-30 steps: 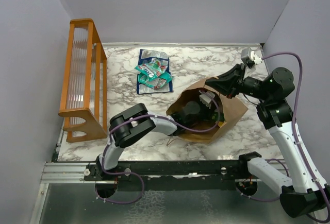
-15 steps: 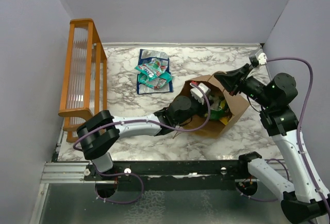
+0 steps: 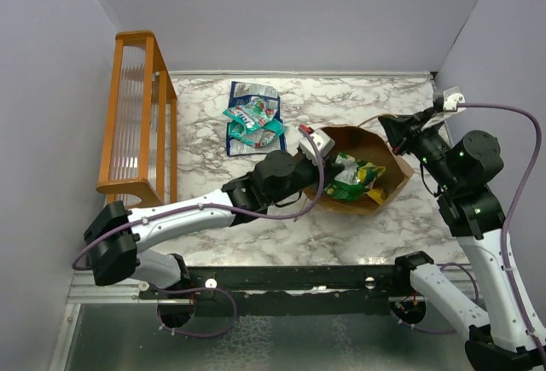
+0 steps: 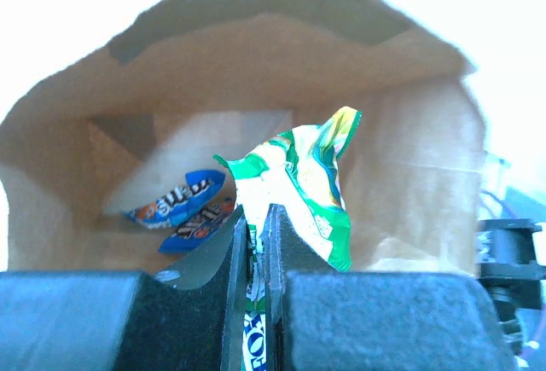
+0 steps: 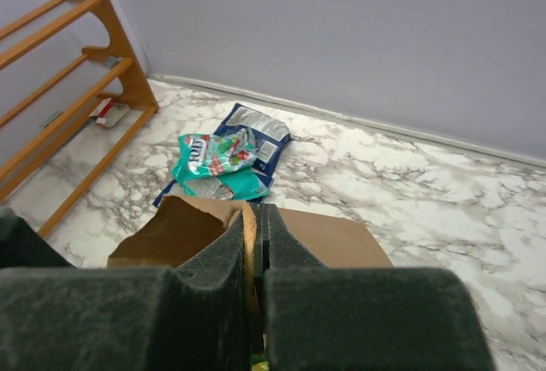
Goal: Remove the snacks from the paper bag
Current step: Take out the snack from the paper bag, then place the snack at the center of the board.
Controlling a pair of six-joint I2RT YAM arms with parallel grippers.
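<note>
A white, grey-veined marble tabletop [image 3: 358, 102] sat between plain lavender walls [image 3: 299, 13]. At its left stood a slatted orange wooden rack [image 3: 136, 132]. Beside that, outside the bag, lay a crinkly dark blue packet [image 3: 249, 96] with a teal one [image 3: 254, 124] on top. The left arm [image 3: 188, 211] stretched low across to the brown paper bag [image 5: 324, 241], which stood upright. The left jaws were pinched narrow on a green-yellow foil packet [image 4: 307, 192] at the mouth, with blue-orange packets [image 4: 183, 200] deeper in. The right arm [image 3: 478, 153] leaned over, and the right jaws were clamped on the bag's upper edge.
</note>
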